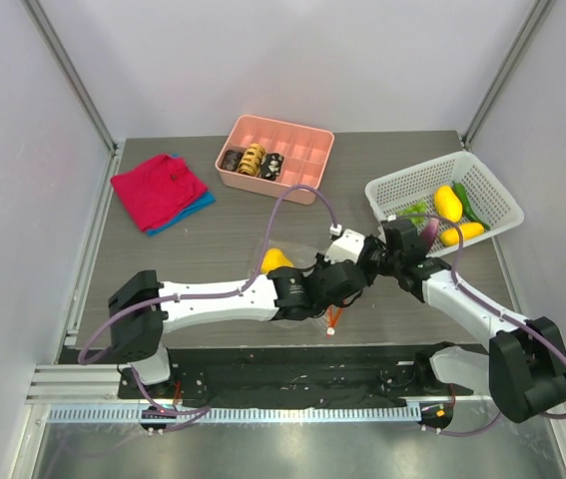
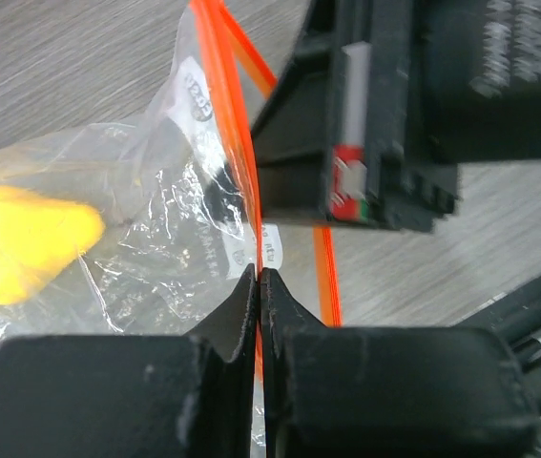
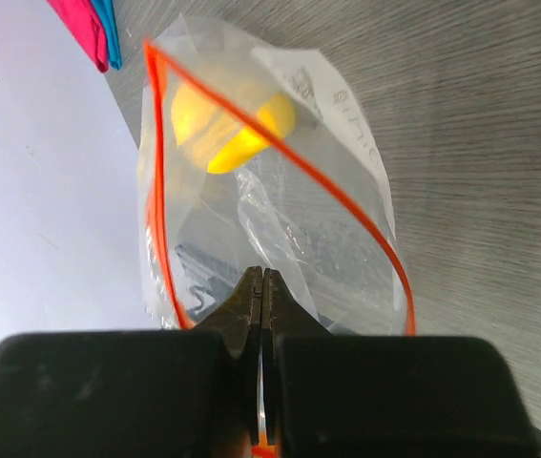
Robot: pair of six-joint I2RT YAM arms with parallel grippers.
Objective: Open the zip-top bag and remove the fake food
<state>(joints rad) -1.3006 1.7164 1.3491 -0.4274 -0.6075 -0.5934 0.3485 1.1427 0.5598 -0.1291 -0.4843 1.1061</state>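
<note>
Clear bag [image 3: 332,224] holds one yellow fruit [image 3: 224,129]; left hand [image 2: 259,286], right hand [image 3: 261,286] pinch it.

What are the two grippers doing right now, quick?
Left gripper: closed, pinching the zip-top bag.
Right gripper: closed, pinching the same bag.

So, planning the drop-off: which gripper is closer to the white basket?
Neither. The right gripper sits just left of the white basket, about as far from it as the left gripper.
</note>
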